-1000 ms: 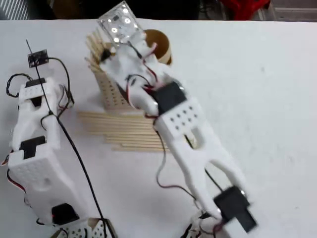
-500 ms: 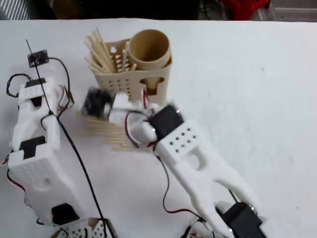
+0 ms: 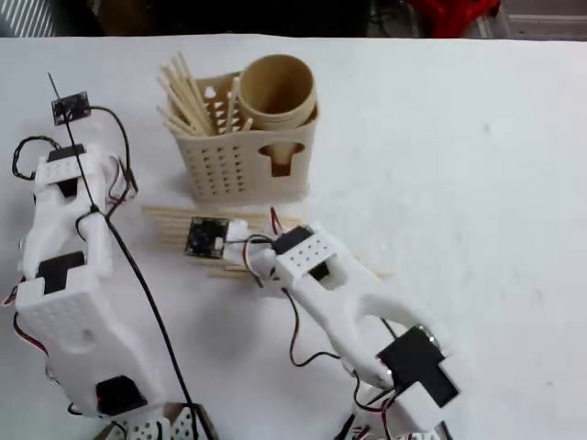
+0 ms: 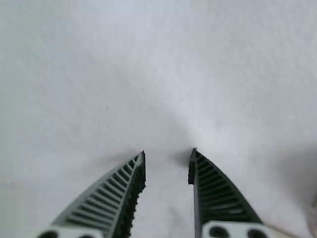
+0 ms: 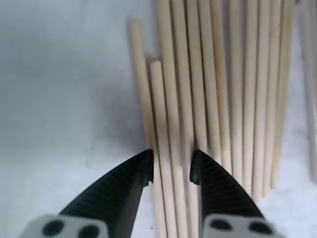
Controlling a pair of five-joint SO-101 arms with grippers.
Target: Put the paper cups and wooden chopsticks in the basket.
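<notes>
High view is showing the left arm (image 3: 64, 275) lying along the left edge of the table (image 3: 477, 183), well apart from the work. In its own wrist view the left gripper (image 4: 167, 163) is hanging over bare tabletop, its jaws sitting a little apart with nothing between them.

Right of that arm, toward the far side, the basket (image 3: 229, 170) is standing upright. It is already holding a fan of wooden chopsticks (image 3: 188, 96) in its left part and a paper cup (image 3: 277, 87) in its right part. Just near of the basket, loose chopsticks (image 3: 170, 220) are lying side by side in a flat row on the table.

Further right, the right arm (image 3: 339, 293) is reaching in over that row. The right gripper (image 5: 171, 166) is straddling about two sticks at the edge of the row, jaws narrowly spread and not visibly clamping.

These sticks are probably going to feel light, stiff and smooth. Being round, they are likely to roll or swivel in a pinch. Gripping across a few together, nearer their middle than their tips, should be keeping them balanced for the lift.
</notes>
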